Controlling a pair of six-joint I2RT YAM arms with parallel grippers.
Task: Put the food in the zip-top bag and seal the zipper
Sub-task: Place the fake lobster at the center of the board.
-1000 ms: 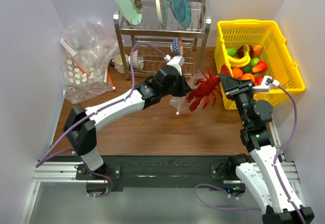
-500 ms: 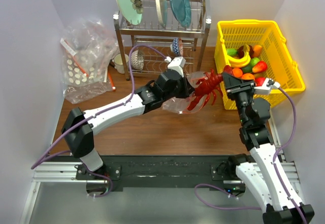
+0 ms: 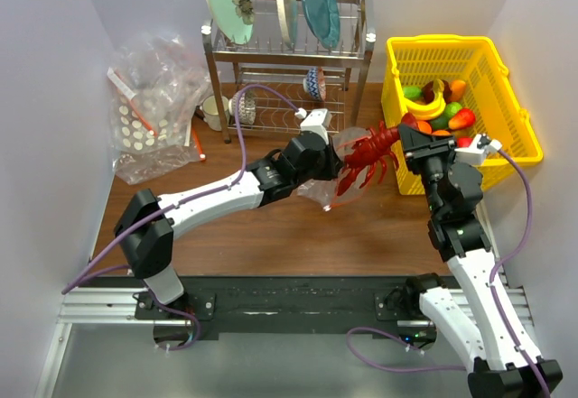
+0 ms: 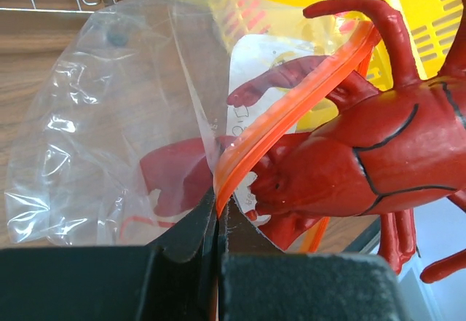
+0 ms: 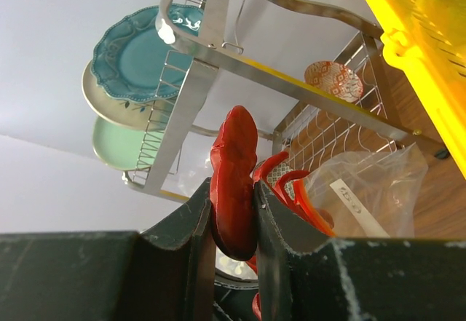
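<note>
Two robot arms reach out from the near edge of the brown tabletop (image 3: pixel 271 226). In the middle, up off the wood, the left fingers (image 4: pixel 218 215) are pinched tight on the edge of one clear zip-top bag (image 4: pixel 109 117), right by its orange zipper (image 4: pixel 291 113). The bag's mouth hangs open toward the right. The right fingers (image 5: pixel 231 197) are closed on the tail end of one red lobster (image 4: pixel 378 153). The lobster's front is poking into the bag. One claw shows through the clear plastic, and the body and legs are outside. The zipper lies across the lobster. Farther back on the right sits one yellow basket (image 3: pixel 506 64) with more toy food in it; I cannot count the pieces. At the far middle stands one metal rack (image 3: pixel 289 55) holding three plates (image 3: pixel 226 1), with two small bowls (image 3: pixel 313 82) underneath. At the far left is one heap of clear bags (image 3: pixel 149 100).
</note>
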